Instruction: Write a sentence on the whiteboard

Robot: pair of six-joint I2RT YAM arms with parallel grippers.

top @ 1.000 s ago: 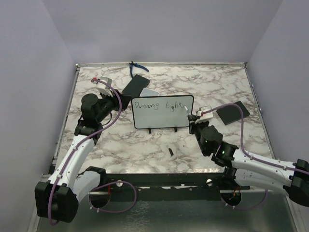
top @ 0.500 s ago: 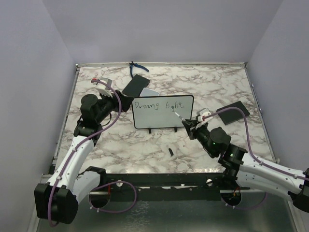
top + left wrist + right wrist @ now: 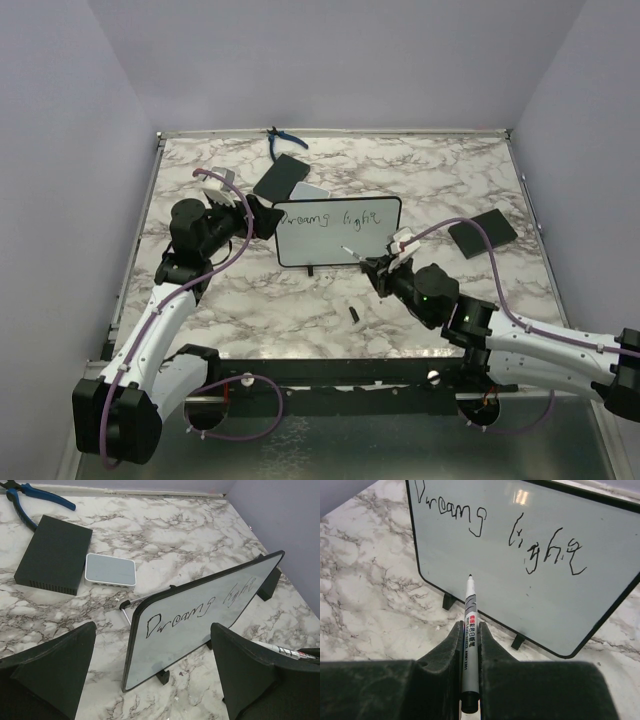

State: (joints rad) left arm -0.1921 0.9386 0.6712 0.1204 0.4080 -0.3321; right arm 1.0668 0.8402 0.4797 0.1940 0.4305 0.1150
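The whiteboard (image 3: pixel 338 240) stands upright on its two feet mid-table, black-framed (image 3: pixel 190 640) (image 3: pixel 545 595). One line of the sentence, "Dreamg light" (image 3: pixel 328 217) (image 3: pixel 200 611) (image 3: pixel 500 535), runs along its top. My left gripper (image 3: pixel 262 218) (image 3: pixel 155 680) is open, just off the board's left edge, with nothing between its fingers. My right gripper (image 3: pixel 378 268) (image 3: pixel 470 630) is shut on a white marker (image 3: pixel 355 252) (image 3: pixel 469 615). The marker's tip points at the blank lower part of the board; I cannot tell whether it touches.
Behind the board lie a black flat box (image 3: pixel 280 177) (image 3: pixel 54 555), a grey-white pad (image 3: pixel 312 190) (image 3: pixel 110 570) and blue pliers (image 3: pixel 283 140) (image 3: pixel 35 495). A black rectangle (image 3: pixel 483 232) lies at the right. A small black cap (image 3: pixel 354 313) lies in front of the board.
My left gripper has opened and stayed close by the board's left edge. My right gripper has carried the marker from the board's right end leftwards and lower, below the words.
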